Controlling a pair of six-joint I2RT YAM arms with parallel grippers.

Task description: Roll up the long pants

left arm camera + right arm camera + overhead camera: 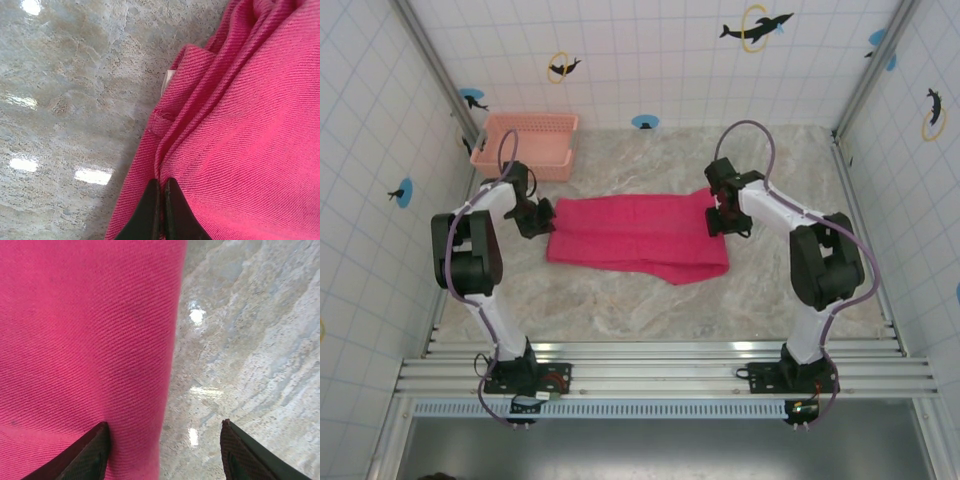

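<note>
Marbled bench (pixel 620 310) is carrying long pants (pixel 635 235) folded flat, zero rolling yet; left gripper (pixel 161 184) jaws pressing closed at their edge, right gripper (pixel 165 425) jaws gaping, empty.

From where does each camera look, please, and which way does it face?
Top external: above and behind the arms, facing down on the table; both arms and their bases show, with the long pants between the left gripper and the right gripper.
Left wrist: on the left wrist, facing down at one end of the pants; its closed fingers show.
Right wrist: on the right wrist, facing down at the other end; its open fingers show.
Shared: all three see pants and table.
</note>
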